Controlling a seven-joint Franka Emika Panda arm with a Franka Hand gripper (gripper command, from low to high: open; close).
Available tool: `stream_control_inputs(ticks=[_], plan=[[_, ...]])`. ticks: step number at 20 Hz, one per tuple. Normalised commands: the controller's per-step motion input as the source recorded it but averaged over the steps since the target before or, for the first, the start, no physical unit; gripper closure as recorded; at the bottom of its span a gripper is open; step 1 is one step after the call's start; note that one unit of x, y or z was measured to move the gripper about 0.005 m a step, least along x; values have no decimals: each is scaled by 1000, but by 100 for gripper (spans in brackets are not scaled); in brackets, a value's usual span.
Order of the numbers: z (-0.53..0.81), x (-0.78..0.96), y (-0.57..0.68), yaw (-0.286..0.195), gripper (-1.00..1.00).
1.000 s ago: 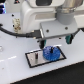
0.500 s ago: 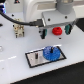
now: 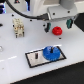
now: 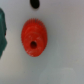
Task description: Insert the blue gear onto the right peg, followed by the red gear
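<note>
The blue gear (image 3: 51, 52) lies flat on the right half of the black-rimmed grey plate (image 3: 32, 61), with the right peg's dark top showing through its central hole. A thin dark pin (image 3: 36, 56) stands on the plate's left half. Behind the plate, the red gear (image 3: 57, 30) rests on the white table. In the wrist view the red gear (image 4: 34, 37) fills the middle, its central hole showing. My gripper (image 3: 59, 24) hangs just above the red gear, open, with one dark finger (image 3: 52, 25) on each side and nothing between them.
A beige and white block (image 3: 18, 28) stands at the back on the exterior view's left. Black cables (image 3: 22, 9) run across the back. The wrist view shows a dark spot (image 4: 34, 3) and a dark teal shape (image 4: 1, 30) at its edges.
My gripper has left the blue gear on the plate, risen and moved back over the red gear. The blue gear stays where it was set.
</note>
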Motion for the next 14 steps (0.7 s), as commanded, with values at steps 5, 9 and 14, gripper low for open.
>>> stream_control_inputs(ticks=[5, 9, 14], plan=[[-245, -341, 312, 0, -100], [-336, -292, 167, 0, -100], [-364, -290, 37, 0, -100]])
